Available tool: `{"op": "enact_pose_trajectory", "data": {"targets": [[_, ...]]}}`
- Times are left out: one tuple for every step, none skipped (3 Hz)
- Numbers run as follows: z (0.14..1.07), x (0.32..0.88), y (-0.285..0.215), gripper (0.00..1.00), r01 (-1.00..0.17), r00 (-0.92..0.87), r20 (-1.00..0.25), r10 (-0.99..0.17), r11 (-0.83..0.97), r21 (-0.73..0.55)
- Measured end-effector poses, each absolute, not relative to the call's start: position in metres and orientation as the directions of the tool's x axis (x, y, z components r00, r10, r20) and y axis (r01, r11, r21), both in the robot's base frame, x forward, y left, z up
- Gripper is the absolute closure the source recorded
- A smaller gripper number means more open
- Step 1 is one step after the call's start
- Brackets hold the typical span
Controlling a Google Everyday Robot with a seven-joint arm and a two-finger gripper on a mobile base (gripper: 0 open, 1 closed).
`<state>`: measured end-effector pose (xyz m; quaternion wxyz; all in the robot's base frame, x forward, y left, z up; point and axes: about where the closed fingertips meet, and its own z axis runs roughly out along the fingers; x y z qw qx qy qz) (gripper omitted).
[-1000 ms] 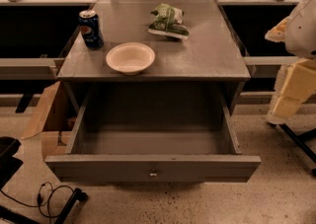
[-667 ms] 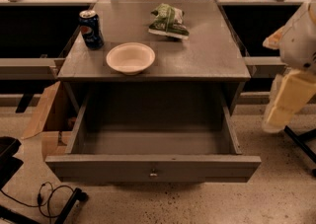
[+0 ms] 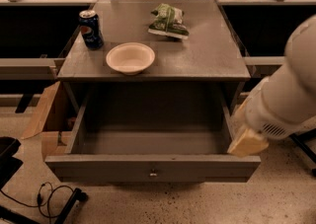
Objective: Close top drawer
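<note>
Lowered from the right, the end effector (image 3: 248,142) now hangs just beside the right front corner of the fully open top drawer (image 3: 98,165), likely about to push; it is at least partly open; whether it is closing cannot be told.

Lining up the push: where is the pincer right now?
In the camera view the pincer sits at the right, over the open top drawer's front right corner, well right of its central knob.
</note>
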<state>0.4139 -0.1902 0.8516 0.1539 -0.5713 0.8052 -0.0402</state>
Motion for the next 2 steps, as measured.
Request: {"op": "enact_pose_trajectory", "data": {"targets": [[0.763,0.401,-0.177,0.64,-0.908,-0.359,-0.186,-0.915,0.388,-0.156],[0.676,0.375,-0.170,0.88,-0.894,-0.430,-0.166,-0.888,0.444,-0.060]]}}
